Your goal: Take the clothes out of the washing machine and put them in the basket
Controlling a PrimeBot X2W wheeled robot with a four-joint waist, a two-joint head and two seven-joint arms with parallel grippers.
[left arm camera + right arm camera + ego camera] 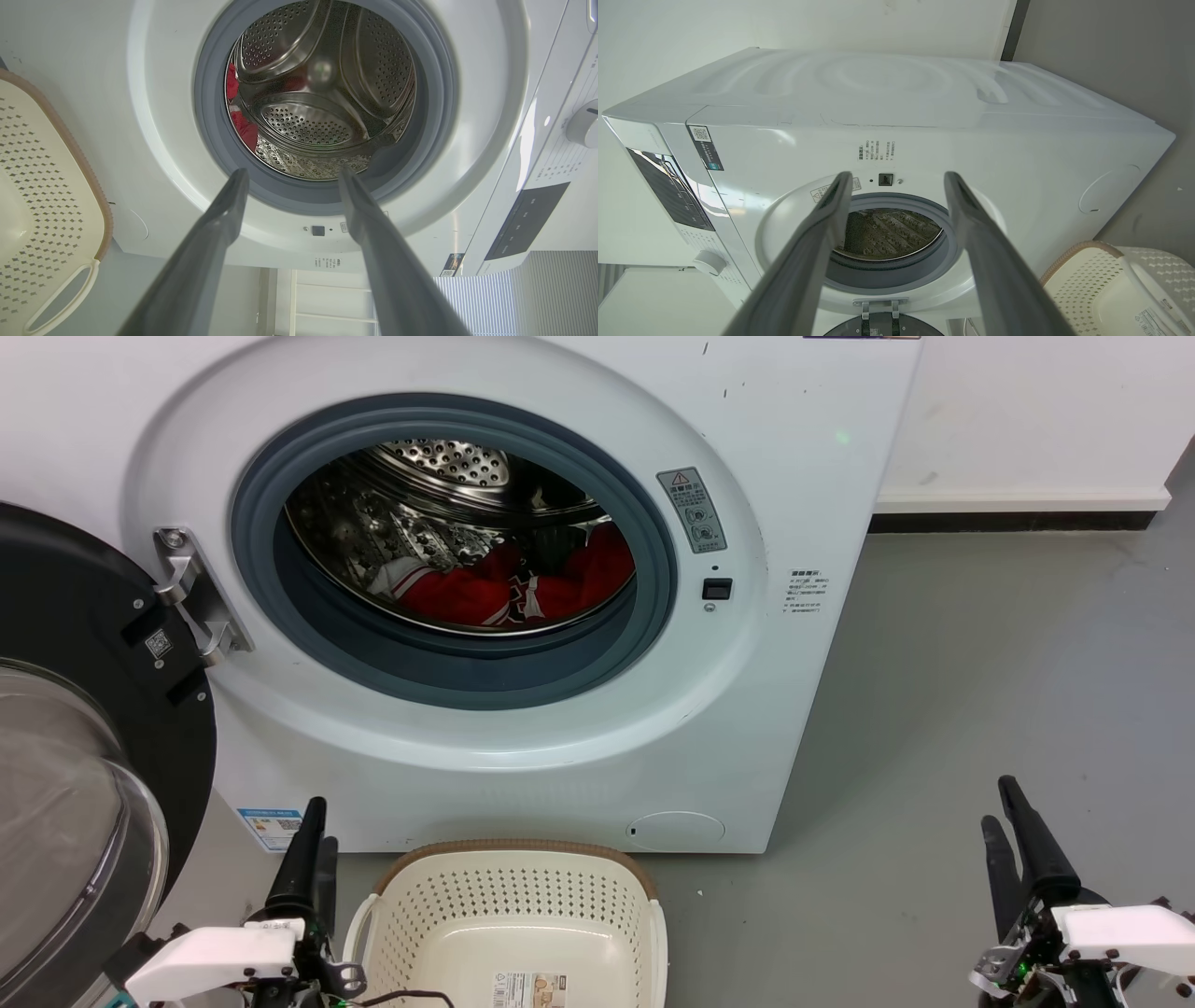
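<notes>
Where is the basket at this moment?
In the head view, the basket stands on the floor at bottom centre, before the washing machine, below its porthole.

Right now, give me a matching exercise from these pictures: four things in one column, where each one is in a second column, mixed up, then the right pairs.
Column one:
1. clothes
2. basket
3. door
4. right claw

Column two:
A. on the floor, just in front of the washing machine
B. swung open, left of the porthole
C. lying in the drum
D. open, low at the right, over bare floor

Pairs: 1-C, 2-A, 3-B, 4-D.
</notes>
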